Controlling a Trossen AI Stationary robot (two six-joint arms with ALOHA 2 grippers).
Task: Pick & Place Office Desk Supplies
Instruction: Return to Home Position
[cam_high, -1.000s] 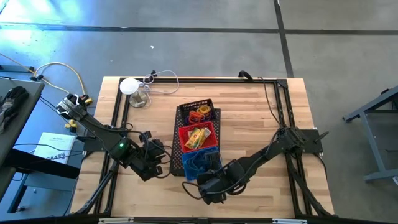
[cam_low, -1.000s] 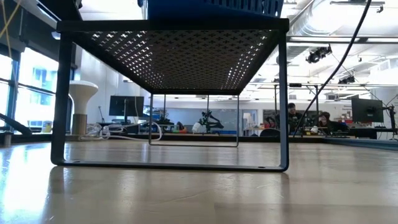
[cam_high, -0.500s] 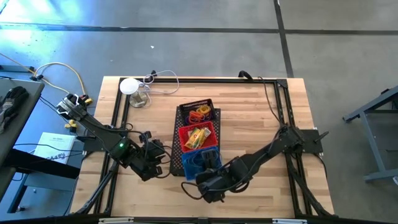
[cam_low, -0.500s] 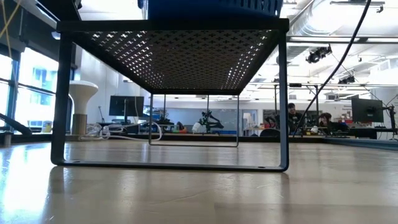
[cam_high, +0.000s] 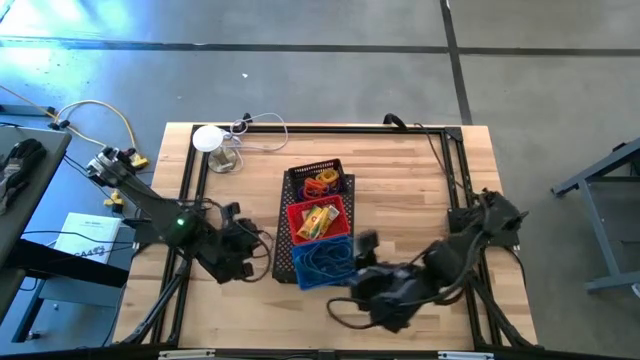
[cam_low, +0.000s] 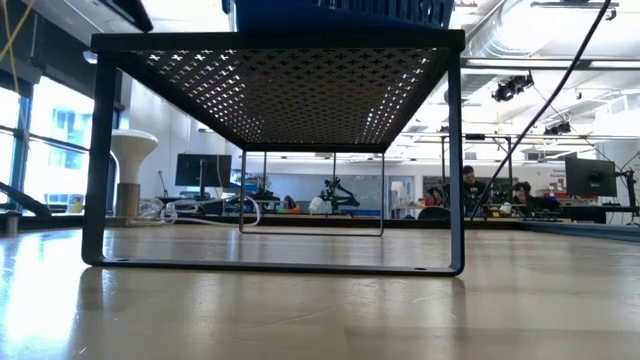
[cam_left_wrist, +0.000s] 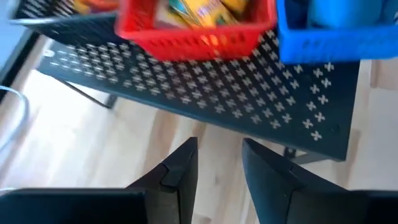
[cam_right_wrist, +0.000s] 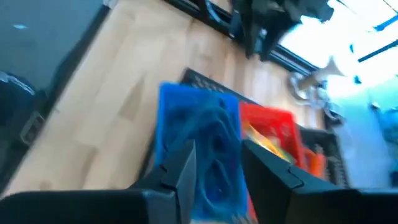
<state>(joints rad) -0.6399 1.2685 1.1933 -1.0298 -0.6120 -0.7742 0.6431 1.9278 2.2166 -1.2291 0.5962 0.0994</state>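
Observation:
A black perforated stand (cam_high: 283, 262) carries three baskets in a row. The far black basket (cam_high: 320, 182) holds orange and purple loops, the red one (cam_high: 318, 220) holds yellow blocky pieces, and the near blue one (cam_high: 322, 262) holds thin dark bands. My left gripper (cam_high: 243, 256) (cam_left_wrist: 217, 168) hangs open and empty just left of the stand, pointing at its side below the red basket (cam_left_wrist: 199, 31). My right gripper (cam_high: 368, 265) (cam_right_wrist: 217, 165) is open and empty, raised to the right of the blue basket (cam_right_wrist: 202, 134) and looking down at it.
A white round disc with cords (cam_high: 208, 138) stands at the far left corner, also visible as a white disc on a stem (cam_low: 130, 150) in the low view. A black frame (cam_high: 455, 180) edges the table. Bare wood lies right of the stand (cam_high: 400, 200).
My right gripper has risen almost straight up, moving fast enough to blur. My left gripper has risen a little. The baskets and stand have stayed put.

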